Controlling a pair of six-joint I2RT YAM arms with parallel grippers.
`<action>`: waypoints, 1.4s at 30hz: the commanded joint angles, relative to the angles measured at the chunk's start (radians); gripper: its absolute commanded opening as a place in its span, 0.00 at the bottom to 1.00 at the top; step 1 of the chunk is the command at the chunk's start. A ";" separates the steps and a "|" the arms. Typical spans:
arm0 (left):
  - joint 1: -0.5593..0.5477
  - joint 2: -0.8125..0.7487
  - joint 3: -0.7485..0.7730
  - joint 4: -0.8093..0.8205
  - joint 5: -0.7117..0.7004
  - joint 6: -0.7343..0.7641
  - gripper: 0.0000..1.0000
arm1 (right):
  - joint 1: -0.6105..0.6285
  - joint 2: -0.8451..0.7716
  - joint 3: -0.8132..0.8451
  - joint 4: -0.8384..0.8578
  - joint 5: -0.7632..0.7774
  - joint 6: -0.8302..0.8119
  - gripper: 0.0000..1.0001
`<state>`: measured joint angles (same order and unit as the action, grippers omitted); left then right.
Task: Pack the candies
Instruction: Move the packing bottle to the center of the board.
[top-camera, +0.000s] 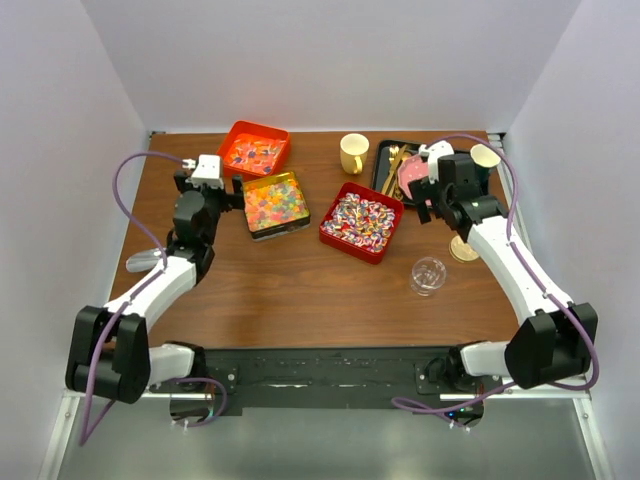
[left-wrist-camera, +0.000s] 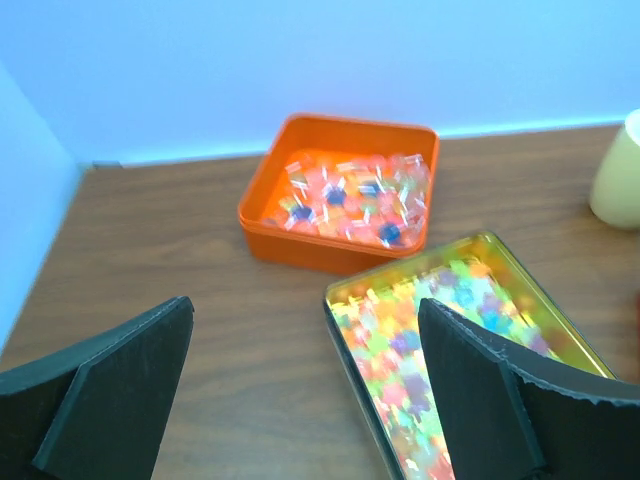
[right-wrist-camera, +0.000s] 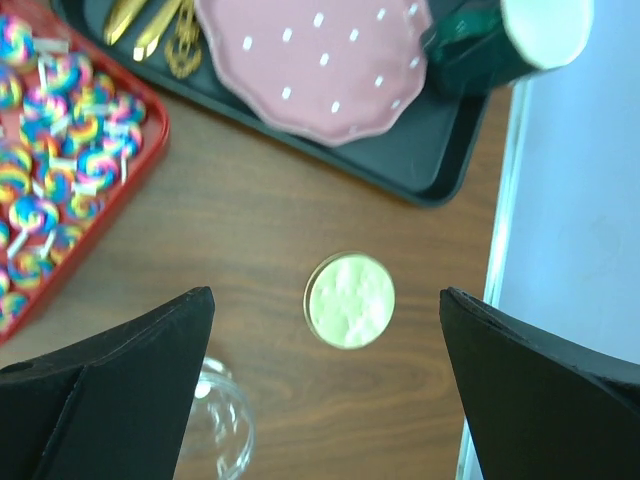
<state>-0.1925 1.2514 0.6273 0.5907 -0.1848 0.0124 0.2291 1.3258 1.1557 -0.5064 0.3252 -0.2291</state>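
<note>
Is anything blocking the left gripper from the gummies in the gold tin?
Nothing visible does. The left gripper hangs open over the table, and the gummies lie uncovered in the gold tin just ahead of it.

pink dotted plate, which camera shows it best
Right wrist: the pink dotted plate fills the top of the frame, dots and wavy rim clear, on the black tray. Top external shows only a pink sliver behind the right arm. Left wrist misses it.
</note>
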 joint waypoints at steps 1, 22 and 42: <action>-0.005 -0.041 0.071 -0.285 0.076 -0.065 1.00 | 0.006 -0.020 0.033 -0.101 -0.095 0.010 0.99; 0.060 0.359 0.731 -0.879 0.186 0.115 0.79 | 0.012 0.099 0.197 -0.152 -0.474 -0.010 0.99; 0.380 0.203 0.634 -1.267 0.679 0.413 0.80 | 0.022 0.191 0.262 -0.400 -0.486 -0.247 0.86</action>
<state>0.1993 1.4837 1.3117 -0.6827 0.3244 0.4999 0.2497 1.4452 1.3106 -0.6731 -0.1642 -0.2615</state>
